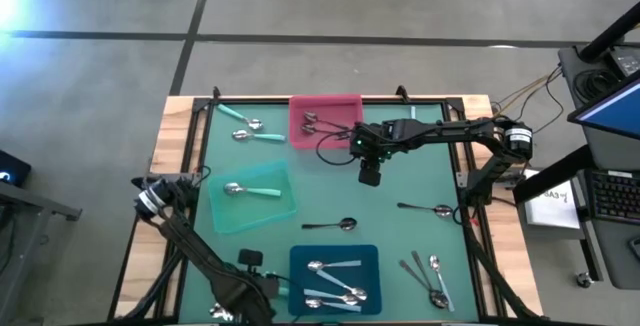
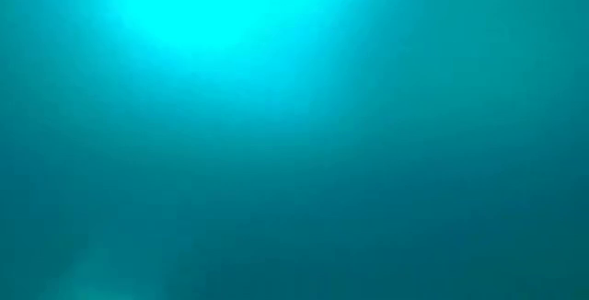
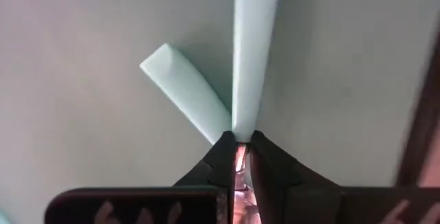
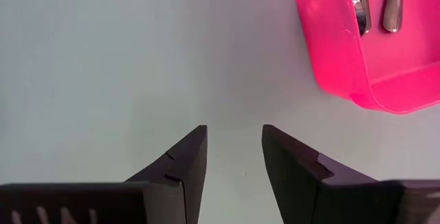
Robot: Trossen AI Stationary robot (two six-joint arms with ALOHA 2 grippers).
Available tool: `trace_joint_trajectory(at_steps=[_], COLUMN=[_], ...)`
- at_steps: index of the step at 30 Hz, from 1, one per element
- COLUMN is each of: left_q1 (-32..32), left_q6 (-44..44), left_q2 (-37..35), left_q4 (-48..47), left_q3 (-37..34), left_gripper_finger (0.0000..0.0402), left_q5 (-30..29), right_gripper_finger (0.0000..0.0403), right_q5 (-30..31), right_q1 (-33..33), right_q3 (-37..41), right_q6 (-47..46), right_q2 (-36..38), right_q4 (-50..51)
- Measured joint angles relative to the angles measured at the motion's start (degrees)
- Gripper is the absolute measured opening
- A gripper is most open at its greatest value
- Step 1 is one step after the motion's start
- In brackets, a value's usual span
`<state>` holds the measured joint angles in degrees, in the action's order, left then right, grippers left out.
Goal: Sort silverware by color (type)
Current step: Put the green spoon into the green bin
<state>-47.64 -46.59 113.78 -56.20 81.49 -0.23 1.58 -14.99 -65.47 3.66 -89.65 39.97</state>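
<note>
Down by the blue tray (image 1: 334,254), the left claw (image 3: 240,157) pinches a mint spoon handle (image 3: 254,38); the right claw (image 4: 234,159) gapes beside the pink tray (image 4: 344,59).

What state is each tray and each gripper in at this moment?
Left gripper: fingers shut on a pale blue spoon handle.
Right gripper: fingers open, holding nothing, beside the pink tray.
Pink tray: holds dark-handled spoons.
Green tray: holds one mint-handled spoon.
Blue tray: holds several pale blue spoons.

Dark-handled spoon on the mat (image 1: 400,236) mid-table between pink tray (image 1: 325,118) and blue tray (image 1: 335,278).
</note>
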Motion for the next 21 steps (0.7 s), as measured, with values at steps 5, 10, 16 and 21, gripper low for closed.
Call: trace_joint_trajectory(at_steps=[5, 10, 16, 21], left_q1=[0.1, 1.0, 3.1, 3.9], left_q6=[-2.5, -4.1, -2.9, -0.5], left_q2=[-4.5, -7.9, -9.5, -9.5], left_q4=[-1.4, -4.8, -5.6, -1.9], left_q3=[0.1, 0.2, 0.2, 0.2], left_gripper_finger=[0.0006, 0.0001, 0.0001, 0.0001], left_q5=[-0.7, -4.7, -6.0, -5.9], right_gripper_finger=[0.0132, 0.0132, 0.0132, 0.0132], right_q5=[0.0, 0.0, 0.0, 0.0], right_q1=[0.0, 0.0, 0.0, 0.0], right_q3=[0.0, 0.0, 0.0, 0.0], right_q6=[-0.1, -0.2, -0.1, -0.1], right_q2=[0.0, 0.0, 0.0, 0.0], right_q4=[0.0, -0.1, -0.3, -0.4])
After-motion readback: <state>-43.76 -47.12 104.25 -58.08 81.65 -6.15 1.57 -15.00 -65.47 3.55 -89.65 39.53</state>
